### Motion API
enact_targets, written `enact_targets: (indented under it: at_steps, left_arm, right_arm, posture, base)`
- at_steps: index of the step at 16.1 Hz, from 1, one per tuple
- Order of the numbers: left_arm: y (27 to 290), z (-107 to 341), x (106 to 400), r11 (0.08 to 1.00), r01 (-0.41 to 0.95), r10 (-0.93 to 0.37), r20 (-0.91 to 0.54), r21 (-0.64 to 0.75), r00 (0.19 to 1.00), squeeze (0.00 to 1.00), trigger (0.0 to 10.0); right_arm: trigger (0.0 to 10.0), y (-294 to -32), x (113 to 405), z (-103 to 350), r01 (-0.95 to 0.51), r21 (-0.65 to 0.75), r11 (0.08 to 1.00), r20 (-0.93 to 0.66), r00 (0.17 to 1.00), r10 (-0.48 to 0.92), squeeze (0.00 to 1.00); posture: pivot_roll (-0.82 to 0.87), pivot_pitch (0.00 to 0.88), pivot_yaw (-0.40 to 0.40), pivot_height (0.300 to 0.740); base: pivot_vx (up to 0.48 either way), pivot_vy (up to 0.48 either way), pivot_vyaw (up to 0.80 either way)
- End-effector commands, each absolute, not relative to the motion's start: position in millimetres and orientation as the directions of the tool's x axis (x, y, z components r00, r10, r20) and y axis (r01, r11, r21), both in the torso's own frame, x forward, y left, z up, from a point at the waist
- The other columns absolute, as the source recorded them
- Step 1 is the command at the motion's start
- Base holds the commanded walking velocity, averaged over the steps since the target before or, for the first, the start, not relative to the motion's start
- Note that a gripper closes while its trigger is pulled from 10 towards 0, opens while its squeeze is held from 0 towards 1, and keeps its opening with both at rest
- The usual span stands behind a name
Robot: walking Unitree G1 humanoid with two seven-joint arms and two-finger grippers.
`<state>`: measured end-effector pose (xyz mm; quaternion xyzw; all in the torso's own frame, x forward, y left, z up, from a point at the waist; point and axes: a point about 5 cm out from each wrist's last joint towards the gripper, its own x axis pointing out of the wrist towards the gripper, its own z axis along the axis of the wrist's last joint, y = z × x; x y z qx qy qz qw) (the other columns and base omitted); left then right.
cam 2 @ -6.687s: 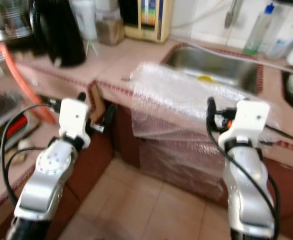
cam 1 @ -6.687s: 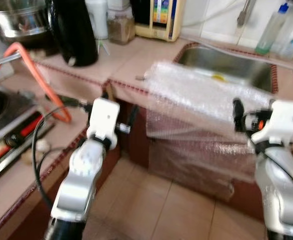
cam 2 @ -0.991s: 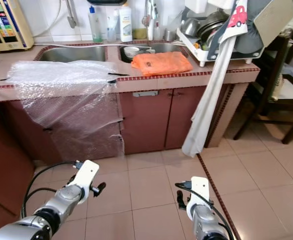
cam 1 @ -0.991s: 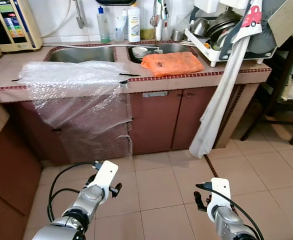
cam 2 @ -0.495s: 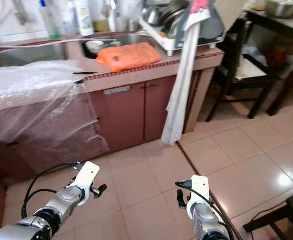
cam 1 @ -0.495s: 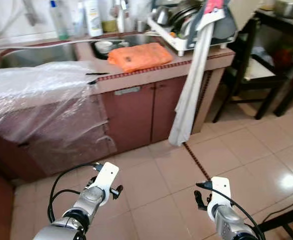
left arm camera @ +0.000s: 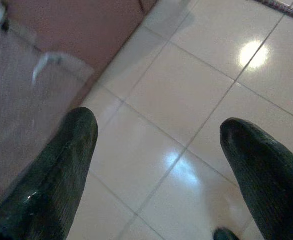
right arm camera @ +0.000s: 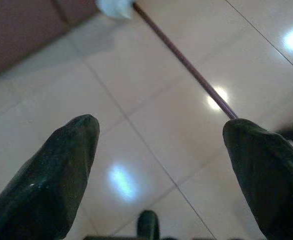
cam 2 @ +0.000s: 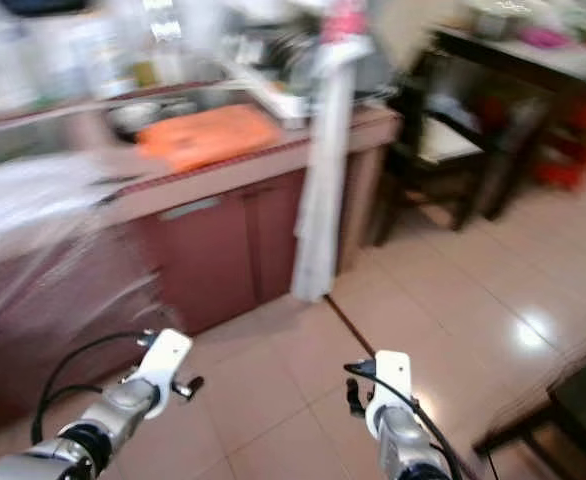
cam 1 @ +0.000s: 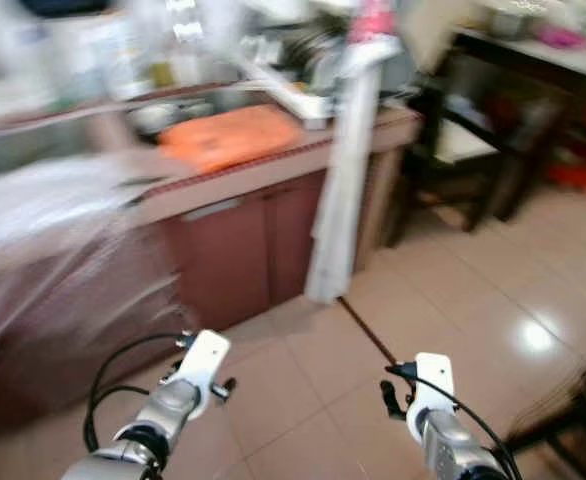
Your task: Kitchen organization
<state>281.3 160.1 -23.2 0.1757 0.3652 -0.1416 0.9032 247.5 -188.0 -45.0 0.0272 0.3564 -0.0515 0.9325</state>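
Steel sink (cam 1: 163, 113): contents blurred | orange cloth (cam 1: 231, 135) beside | left hand (left arm camera: 156, 150), right hand (right arm camera: 159, 150): spread wide, empty

We get two head views, blurred, looking forward and down across the floor (cam 1: 443, 300) toward the counter (cam 1: 273, 165); they share nearly the same scene, slightly offset sideways. Each wrist view looks down from well above the floor tiles between its own spread fingers. The left wrist view catches the cabinet (left arm camera: 71, 30) base, the right a dark floor strip (right arm camera: 186, 62).
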Motion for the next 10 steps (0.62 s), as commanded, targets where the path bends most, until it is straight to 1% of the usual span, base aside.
enact_targets:
  at_steps: [1, 5, 7, 8, 10]
  left_arm:
    - [153.3, -24.0, 280.7, 0.890, 0.404, -0.146, -0.710, 0.210, 0.689, 0.00, 10.0]
    - [153.0, -24.6, 280.0, 0.889, 0.407, -0.146, -0.712, 0.210, 0.687, 0.00, 10.0]
    - [152.7, -24.7, 280.0, 0.888, 0.409, -0.146, -0.713, 0.212, 0.686, 0.00, 10.0]
    - [152.7, -24.6, 280.0, 0.888, 0.409, -0.146, -0.712, 0.212, 0.687, 0.00, 10.0]
    - [153.0, -24.7, 279.9, 0.888, 0.408, -0.145, -0.712, 0.213, 0.687, 0.00, 10.0]
  right_arm:
    - [10.0, -192.8, 247.1, -44.8, 0.133, 0.010, 0.991, -0.672, 0.735, -0.092, 0.00]
    - [10.0, -192.5, 247.0, -44.9, 0.135, 0.014, 0.991, -0.672, 0.735, -0.091, 0.00]
    - [10.0, -192.6, 246.9, -45.0, 0.137, 0.016, 0.990, -0.672, 0.735, -0.091, 0.00]
    - [10.0, -192.5, 247.1, -44.9, 0.139, 0.018, 0.990, -0.672, 0.735, -0.091, 0.00]
    - [10.0, -192.4, 247.1, -44.9, 0.141, 0.019, 0.990, -0.671, 0.735, -0.092, 0.00]
  posture:
    - [-0.07, 0.013, 0.017, 0.740]
    - [-0.07, 0.015, 0.018, 0.740]
    - [-0.07, 0.015, 0.020, 0.740]
    - [-0.07, 0.016, 0.021, 0.740]
    - [-0.07, 0.016, 0.019, 0.740]
  base:
    - [0.292, 0.000, -0.63]
    - [0.294, 0.000, -0.58]
    - [0.287, 0.000, -0.43]
    - [0.266, 0.000, 0.00]
    - [0.000, 0.000, 0.00]
